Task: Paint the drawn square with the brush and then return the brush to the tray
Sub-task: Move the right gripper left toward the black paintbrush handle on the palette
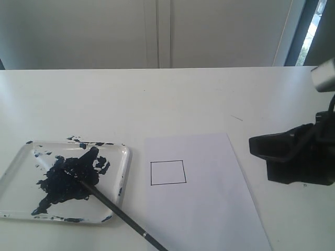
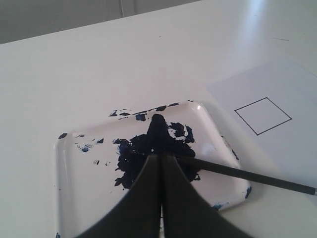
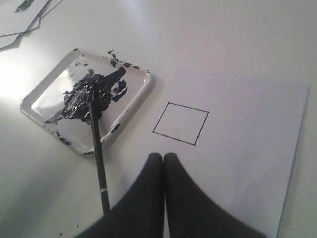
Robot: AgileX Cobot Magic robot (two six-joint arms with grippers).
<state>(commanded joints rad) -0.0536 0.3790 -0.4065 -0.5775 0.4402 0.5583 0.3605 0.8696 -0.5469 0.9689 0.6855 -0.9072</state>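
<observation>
The brush (image 1: 112, 208) lies with its tip in the dark paint blotch of the clear tray (image 1: 125, 157); its handle runs over the tray's rim toward the table's front edge. On the white paper (image 1: 214, 209) the drawn square (image 1: 168, 172) is a black outline, white inside. My left gripper (image 2: 159, 156) hangs shut away from the tray (image 2: 74, 198), holding nothing, with the brush (image 2: 247, 176) apart from it. My right gripper (image 3: 164, 156) is shut and holds nothing, above the table to the right of the paper; the brush (image 3: 98, 148) lies apart from it. In the exterior view the right gripper (image 1: 252, 144) sits right of the paper.
A few loose white sheets (image 3: 20, 20) lie on the table beyond the tray (image 3: 143, 84) in the right wrist view. A pale wall (image 1: 157, 31) rises behind the table's far edge.
</observation>
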